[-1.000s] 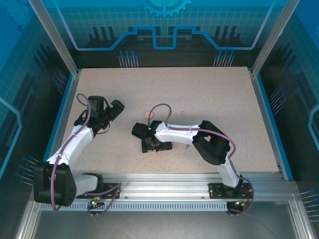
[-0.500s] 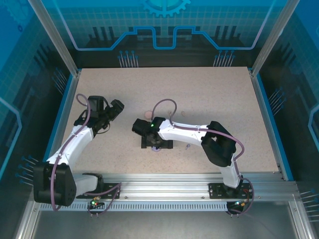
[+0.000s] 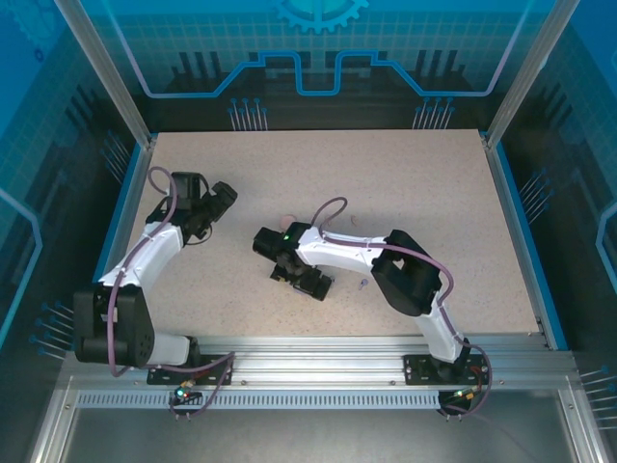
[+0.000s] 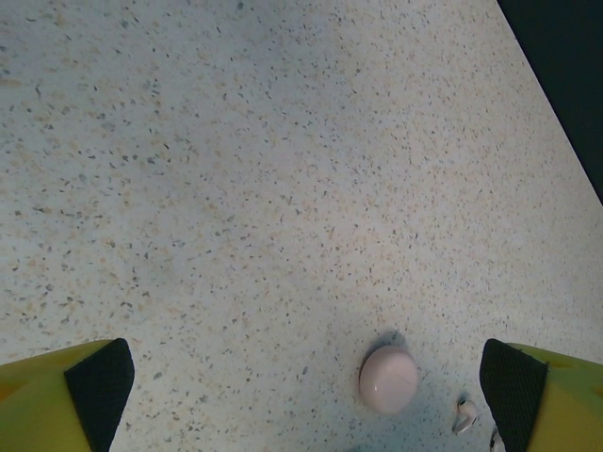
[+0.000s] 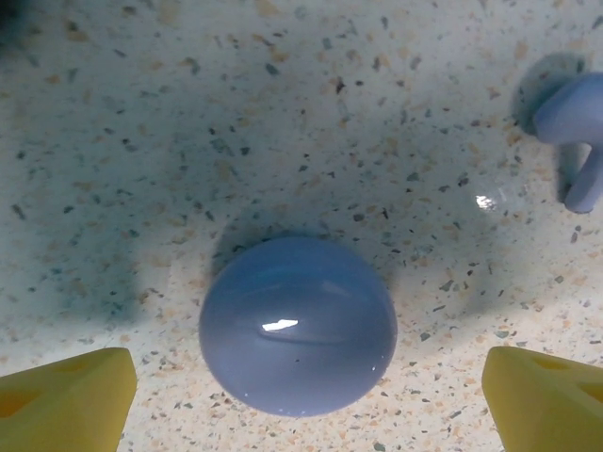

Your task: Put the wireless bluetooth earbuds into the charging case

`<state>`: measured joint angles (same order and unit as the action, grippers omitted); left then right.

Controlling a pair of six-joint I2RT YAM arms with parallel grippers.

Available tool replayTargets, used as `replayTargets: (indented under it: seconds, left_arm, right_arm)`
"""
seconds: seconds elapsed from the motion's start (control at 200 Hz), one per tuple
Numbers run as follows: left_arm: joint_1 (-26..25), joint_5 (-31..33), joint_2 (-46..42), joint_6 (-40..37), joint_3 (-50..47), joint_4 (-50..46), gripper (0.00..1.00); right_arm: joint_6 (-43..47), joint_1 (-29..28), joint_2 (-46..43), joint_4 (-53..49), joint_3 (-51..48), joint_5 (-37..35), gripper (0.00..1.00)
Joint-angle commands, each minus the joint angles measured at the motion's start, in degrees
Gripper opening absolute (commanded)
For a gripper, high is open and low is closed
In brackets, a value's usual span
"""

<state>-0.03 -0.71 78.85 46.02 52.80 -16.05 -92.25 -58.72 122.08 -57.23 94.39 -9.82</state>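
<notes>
A robot lab cell: aluminium frame (image 3: 318, 363), blue printed panels (image 3: 318, 53), speckled table (image 3: 424, 183).

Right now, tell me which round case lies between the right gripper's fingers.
The lavender case, centred between the open fingers of the right gripper. The pale pink case lies apart, before the left gripper.

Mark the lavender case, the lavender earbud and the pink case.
lavender case (image 5: 298, 325): right wrist view, middle of its domed top.
lavender earbud (image 5: 569, 111): right wrist view, on its rounded head.
pink case (image 4: 388, 379): left wrist view, centre of its rounded top.
</notes>
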Motion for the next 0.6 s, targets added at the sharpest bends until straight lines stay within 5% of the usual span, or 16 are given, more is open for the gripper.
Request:
replayTargets:
  seconds: [0.0, 0.595]
  left_arm:
    - [1.0, -0.1, 0.2, -1.4, 1.7, 0.1, 0.99]
    - [1.5, -2.1, -0.5, -0.1, 2.0, 1.0, 0.99]
  right_arm:
    - [-4.7, 0.4, 0.3, -3.8, 2.0, -0.5, 0.95]
    - [-3.2, 2.0, 2.8, -0.1, 2.0, -0.1, 0.8]
